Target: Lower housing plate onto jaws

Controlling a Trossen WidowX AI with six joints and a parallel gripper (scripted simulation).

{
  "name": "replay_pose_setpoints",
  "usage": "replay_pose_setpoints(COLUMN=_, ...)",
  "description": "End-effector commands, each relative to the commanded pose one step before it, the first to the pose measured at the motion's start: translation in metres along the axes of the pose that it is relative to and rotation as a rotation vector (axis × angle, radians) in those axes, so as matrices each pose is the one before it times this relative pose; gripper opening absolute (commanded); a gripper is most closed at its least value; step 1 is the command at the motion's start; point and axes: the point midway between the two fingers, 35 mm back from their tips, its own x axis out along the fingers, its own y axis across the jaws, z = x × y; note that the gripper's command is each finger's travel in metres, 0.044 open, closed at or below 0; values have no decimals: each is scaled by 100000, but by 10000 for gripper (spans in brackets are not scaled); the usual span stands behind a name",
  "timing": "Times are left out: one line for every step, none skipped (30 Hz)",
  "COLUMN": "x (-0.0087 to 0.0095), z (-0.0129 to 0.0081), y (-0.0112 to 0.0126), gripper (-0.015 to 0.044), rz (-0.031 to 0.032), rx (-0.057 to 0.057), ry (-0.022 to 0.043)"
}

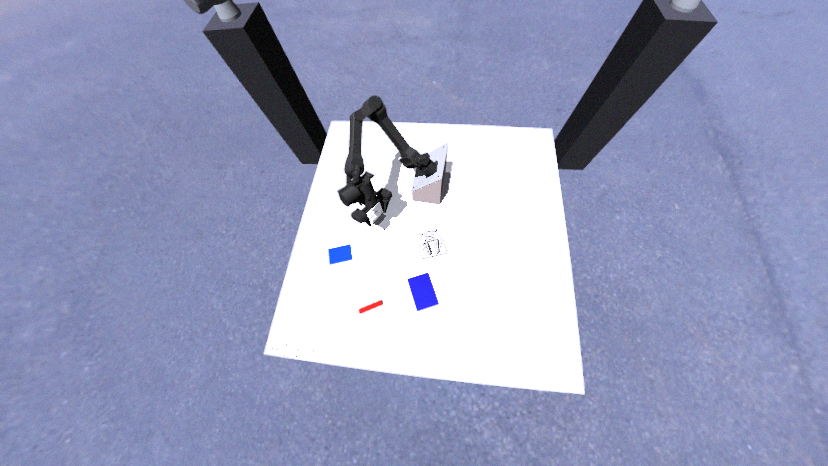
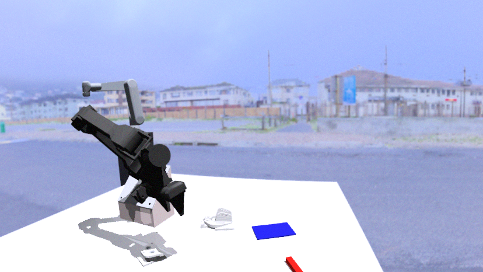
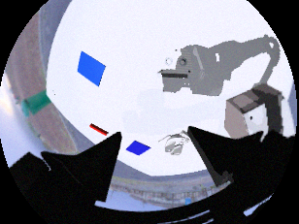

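Note:
A small white part with two round holes, which looks like the housing plate (image 1: 375,215) (image 2: 147,253) (image 3: 172,67), lies toward the table's left side in the top view, partly in the arm's shadow. A white base with the upright jaw parts (image 1: 432,246) (image 2: 223,216) (image 3: 176,145) stands nearer the middle of the table. White on white hides its fine detail, and the pins cannot be made out. My gripper (image 1: 377,216) (image 2: 175,212) (image 3: 155,132) is open and empty, tilted downward above the table. It overlaps the housing plate in the top view but does not touch it.
A light blue rectangle (image 1: 340,254) (image 3: 91,68), a dark blue rectangle (image 1: 422,291) (image 2: 273,230) (image 3: 138,147) and a red bar (image 1: 370,306) (image 2: 294,264) (image 3: 98,129) lie on the table. The arm's wedge-shaped mount (image 1: 427,192) (image 2: 135,212) (image 3: 236,117) stands behind the jaw base.

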Motion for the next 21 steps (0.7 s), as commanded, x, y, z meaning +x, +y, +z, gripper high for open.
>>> replay_pose_setpoints(x=677, z=2096, y=-981, gripper=440, rz=-5993, rx=1, ry=-9018)
replay_pose_setpoints(x=177, z=471, y=-222, gripper=440, rz=-1344, rx=139, ry=-2012)
replay_pose_setpoints(x=180, z=466, y=-224, gripper=440, rz=-1356, rx=123, ry=-2000)
replay_pose_setpoints(x=182, z=462, y=-225, gripper=440, rz=-1369, rx=107, ry=-1988)
replay_pose_setpoints(x=185, z=458, y=-227, gripper=440, rz=-1381, rx=91, ry=-1976)
replay_pose_setpoints(x=188, z=453, y=-229, gripper=440, rz=-1394, rx=75, ry=-1964)
replay_pose_setpoints(x=190, z=448, y=-230, gripper=440, rz=-1405, rx=58, ry=-1952)
replay_pose_setpoints(x=193, z=444, y=-232, gripper=440, rz=-1417, rx=41, ry=-1939)
replay_pose_setpoints(x=195, z=439, y=-233, gripper=440, rz=-1428, rx=24, ry=-1927)
replay_pose_setpoints(x=196, z=432, y=-233, gripper=440, rz=-1432, rx=7, ry=-1906)
replay_pose_setpoints(x=158, z=339, y=-185, gripper=440, rz=-1141, rx=-7, ry=-1501)
replay_pose_setpoints(x=96, z=202, y=-111, gripper=440, rz=-688, rx=-9, ry=-897)
replay_pose_setpoints(x=33, z=67, y=-37, gripper=440, rz=-230, rx=-4, ry=-298)
replay_pose_setpoints(x=0, z=0, y=0, gripper=440, rz=0, rx=0, ry=0)
replay_pose_setpoints(x=0, z=0, y=0, gripper=440, rz=0, rx=0, ry=0)
replay_pose_setpoints(x=0, z=0, y=0, gripper=440, rz=0, rx=0, ry=0)
replay_pose_setpoints(x=0, z=0, y=0, gripper=440, rz=0, rx=0, ry=0)
replay_pose_setpoints(x=0, z=0, y=0, gripper=440, rz=0, rx=0, ry=0)
replay_pose_setpoints(x=164, z=-9, y=12, gripper=440, rz=-11, rx=5, ry=11)
replay_pose_setpoints(x=493, z=-21, y=29, gripper=440, rz=-25, rx=12, ry=25)
replay_pose_setpoints(x=820, z=-18, y=28, gripper=440, rz=-17, rx=10, ry=12)
